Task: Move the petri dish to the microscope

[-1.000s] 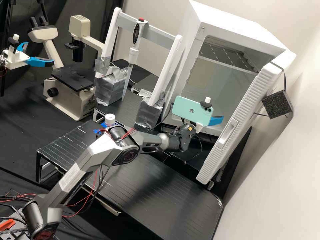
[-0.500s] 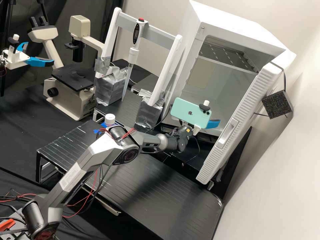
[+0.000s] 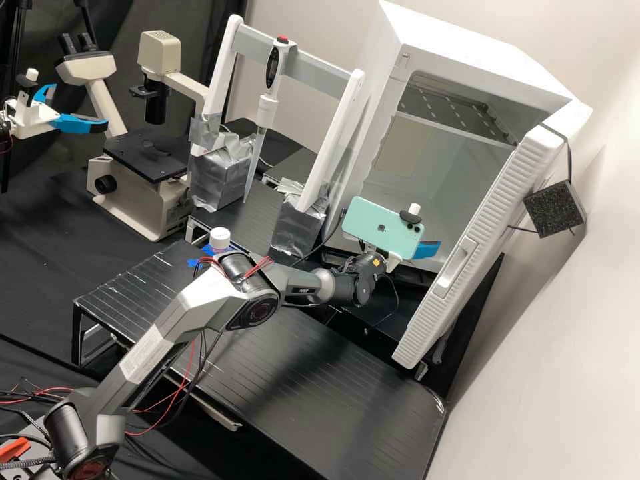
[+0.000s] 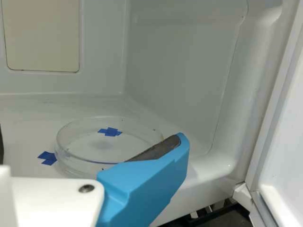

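While the petri dish (image 4: 102,149) sits on the white cabinet's floor (image 4: 28,111) w/ your gripper's (image 4: 90,142) fingers apart, squeeze opp. side walls gently, b/c it's prob. light, stiff, slick & easily cracked.

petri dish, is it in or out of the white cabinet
In: the petri dish lies flat on the white cabinet's floor, with blue tape visible through it.

A lab, with microscope (image 3: 143,193), upright pipette (image 3: 268,110), petri dish (image 4: 97,146)

gripper (image 3: 427,250), partly behind mint phone (image 3: 381,228), perhaps just inside white cabinet (image 3: 460,50)
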